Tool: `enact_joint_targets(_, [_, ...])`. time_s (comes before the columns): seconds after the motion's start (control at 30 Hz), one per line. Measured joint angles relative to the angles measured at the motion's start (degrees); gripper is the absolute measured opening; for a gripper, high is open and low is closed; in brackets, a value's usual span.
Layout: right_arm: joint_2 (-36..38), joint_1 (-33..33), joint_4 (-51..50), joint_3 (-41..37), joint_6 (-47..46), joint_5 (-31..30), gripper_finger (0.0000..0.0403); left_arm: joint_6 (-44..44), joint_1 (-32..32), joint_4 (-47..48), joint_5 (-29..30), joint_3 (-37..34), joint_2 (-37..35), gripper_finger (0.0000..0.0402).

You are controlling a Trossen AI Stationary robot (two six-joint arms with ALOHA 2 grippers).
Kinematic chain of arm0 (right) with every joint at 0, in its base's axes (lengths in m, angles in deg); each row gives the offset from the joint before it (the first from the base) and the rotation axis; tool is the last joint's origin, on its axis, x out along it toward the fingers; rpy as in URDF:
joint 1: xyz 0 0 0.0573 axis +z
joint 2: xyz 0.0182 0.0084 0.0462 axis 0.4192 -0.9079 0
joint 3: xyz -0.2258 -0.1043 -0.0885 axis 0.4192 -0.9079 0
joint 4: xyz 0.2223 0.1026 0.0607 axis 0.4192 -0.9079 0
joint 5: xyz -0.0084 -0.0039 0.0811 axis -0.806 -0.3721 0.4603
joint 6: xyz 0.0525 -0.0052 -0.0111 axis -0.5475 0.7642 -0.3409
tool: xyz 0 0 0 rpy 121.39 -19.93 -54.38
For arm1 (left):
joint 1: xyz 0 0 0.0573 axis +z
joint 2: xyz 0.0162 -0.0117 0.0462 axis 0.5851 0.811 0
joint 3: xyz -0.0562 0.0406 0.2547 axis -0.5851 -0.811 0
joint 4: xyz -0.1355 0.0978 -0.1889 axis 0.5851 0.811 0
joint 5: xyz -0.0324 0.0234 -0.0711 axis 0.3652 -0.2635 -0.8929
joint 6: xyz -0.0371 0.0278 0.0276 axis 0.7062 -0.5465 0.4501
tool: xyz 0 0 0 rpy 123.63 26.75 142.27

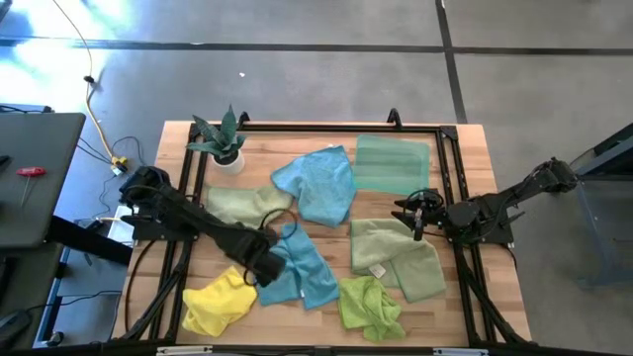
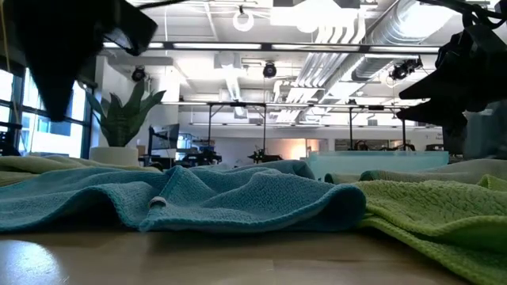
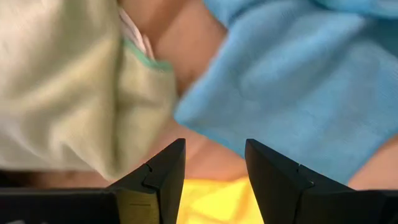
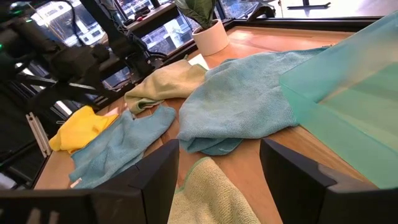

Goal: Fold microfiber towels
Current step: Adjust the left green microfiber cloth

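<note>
Microfiber towels lie scattered across a wooden table (image 1: pixel 465 148): two light blue towels (image 1: pixel 318 184) mid-table, a yellow towel (image 1: pixel 218 302) and a lime green towel (image 1: pixel 369 305) at the near edge, with a mint green plastic bin standing by the far rail. The left end effector (image 1: pixel 265 269) hovers with fingers apart and empty above the nearer blue cloth; the right end effector (image 1: pixel 415 220) stands wide over a sage green towel (image 1: pixel 396 255), holding nothing

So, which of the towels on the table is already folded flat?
None of them; the mint green thing at the far edge, beyond the right gripper, is a plastic bin. The blue, yellow, lime and sage ones are crumpled or loosely spread.
</note>
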Motion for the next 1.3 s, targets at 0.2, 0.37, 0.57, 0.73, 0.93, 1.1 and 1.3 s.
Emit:
enact_joint_targets(0.2, [-0.02, 0.0, 0.0, -0.01, 0.0, 0.0, 0.0217, -9.4, 6.31, -2.57, 3.31, -2.86, -2.92, 0.0157])
enact_joint_targets(0.37, [0.03, 0.0, -0.02, 0.01, 0.0, 0.0, 0.0217, -15.1, 10.38, -10.54, 3.68, -8.41, -5.15, 0.0157])
enact_joint_targets(0.57, [-0.05, 0.0, 0.02, 0.01, 0.0, 0.0, 0.0217, -17.53, 13.97, -17.56, 1.6, -16.29, -7.11, 0.0157])
enact_joint_targets(0.73, [-0.02, 0.0, 0.0, 0.01, 0.0, 0.0, 0.0217, -18.33, 16.73, -22.06, 1.11, -21.86, -8.03, 0.0157])
enact_joint_targets(0.93, [-0.02, 0.0, 0.02, 0.01, 0.0, 0.0, 0.0217, -20.72, 18.59, -27.72, 0.57, -28.01, -9.05, 0.0157])
enact_joint_targets(1.1, [-0.04, 0.0, 0.0, -0.01, 0.0, 0.0, 0.0217, -20.3, 19.05, -26.95, 6.28, -31.92, -12.37, 0.0156])
enact_joint_targets(1.3, [-0.04, 0.0, 0.0, 0.01, 0.0, 0.0, 0.0217, -14.49, 19.05, -22.15, 10.27, -36.62, -17.7, 0.0156])
